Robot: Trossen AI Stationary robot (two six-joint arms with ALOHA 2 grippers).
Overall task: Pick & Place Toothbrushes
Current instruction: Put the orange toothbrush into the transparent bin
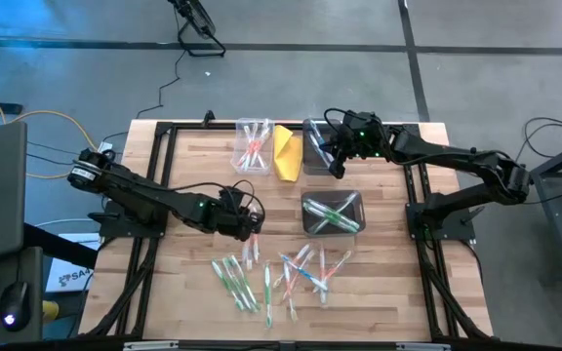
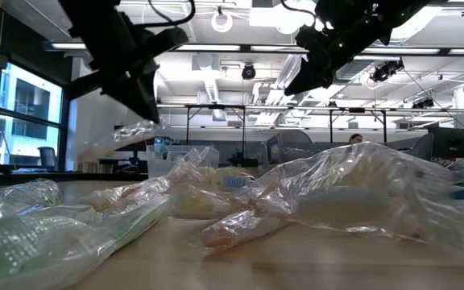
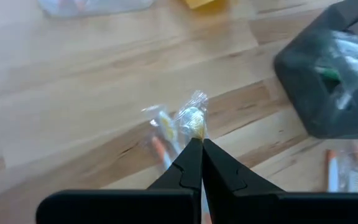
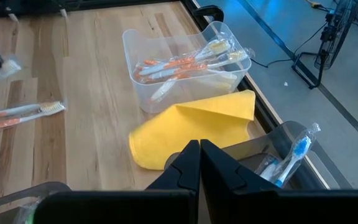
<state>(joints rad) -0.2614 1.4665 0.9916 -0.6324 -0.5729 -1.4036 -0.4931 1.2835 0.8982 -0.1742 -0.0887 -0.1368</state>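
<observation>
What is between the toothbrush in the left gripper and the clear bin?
Nothing visible. The left gripper is shut on a wrapped toothbrush, and only bare table lies between it and the clear bin. The yellow cloth lies beside the bin, off that line; the right gripper hangs beyond the cloth.

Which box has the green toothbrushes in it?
The dark bin in the middle of the table holds the green ones. The clear bin holds orange ones, and the far dark bin blue ones.

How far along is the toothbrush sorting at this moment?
Done: orange brushes in the clear bin, green in the dark bin, blue in the far bin. In hand: left gripper shut on a wrapped brush. Left: the loose pile.
</observation>
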